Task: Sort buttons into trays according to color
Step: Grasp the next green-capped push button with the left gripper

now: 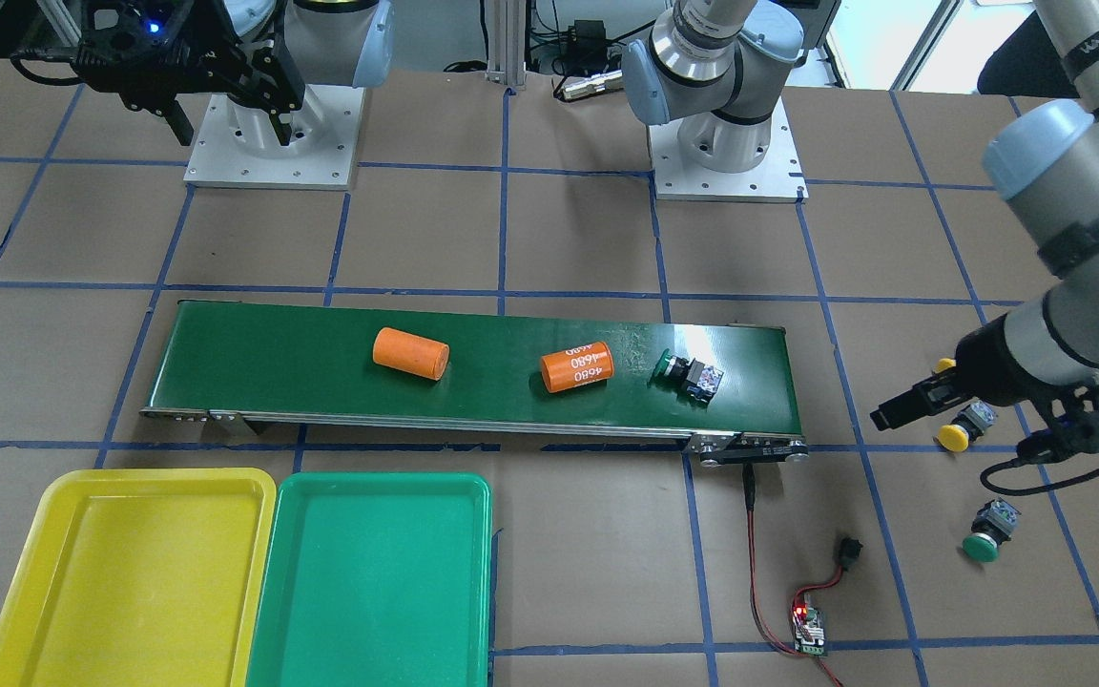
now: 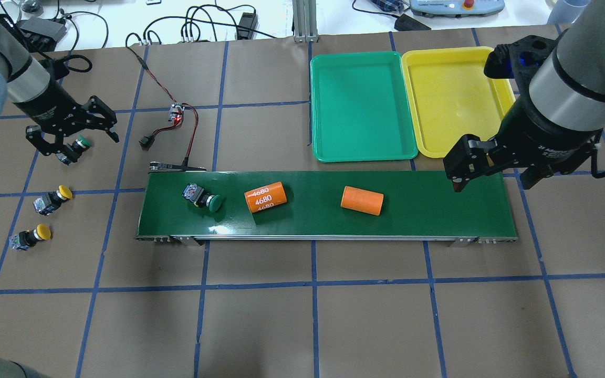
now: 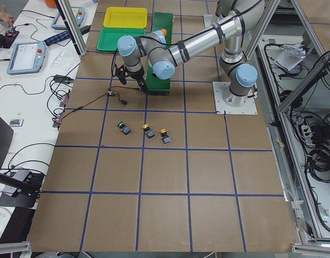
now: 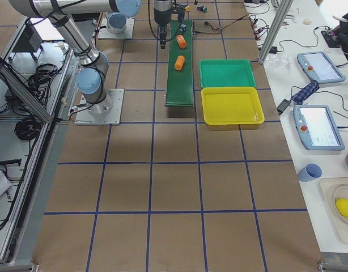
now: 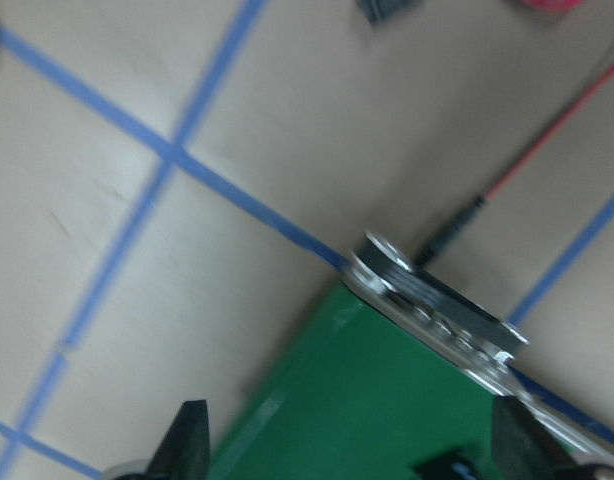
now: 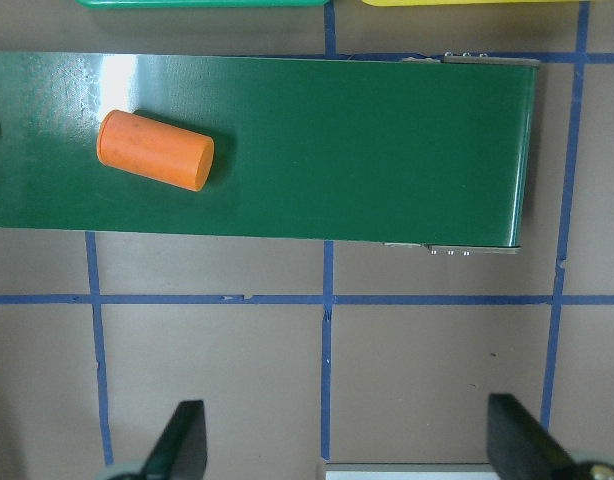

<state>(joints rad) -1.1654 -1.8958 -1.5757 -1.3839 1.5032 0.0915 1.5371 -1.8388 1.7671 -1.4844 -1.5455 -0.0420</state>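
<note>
One green button [image 2: 204,197] lies on your conveyor belt [image 2: 428,210]; the other green button [image 2: 77,145] and two yellow buttons [image 2: 53,198] sit on the table [image 2: 334,315]. The left gripper [image 2: 74,140] hangs wide off to one side of that green one (likely your next pick); the right gripper [image 2: 491,176], wide too, hovers by the trays [image 2: 360,105], ready to sort.

Two yellow buttons [image 2: 53,198], two green buttons [image 2: 204,197], two orange cylinders [image 2: 265,197], one yellow tray [image 2: 449,100], one green tray [image 2: 360,105], one conveyor belt [image 2: 439,205].

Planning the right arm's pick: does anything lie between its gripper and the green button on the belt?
Yes. On the belt, between the right gripper and the button, lie a plain cylinder and a labelled cylinder.
</note>
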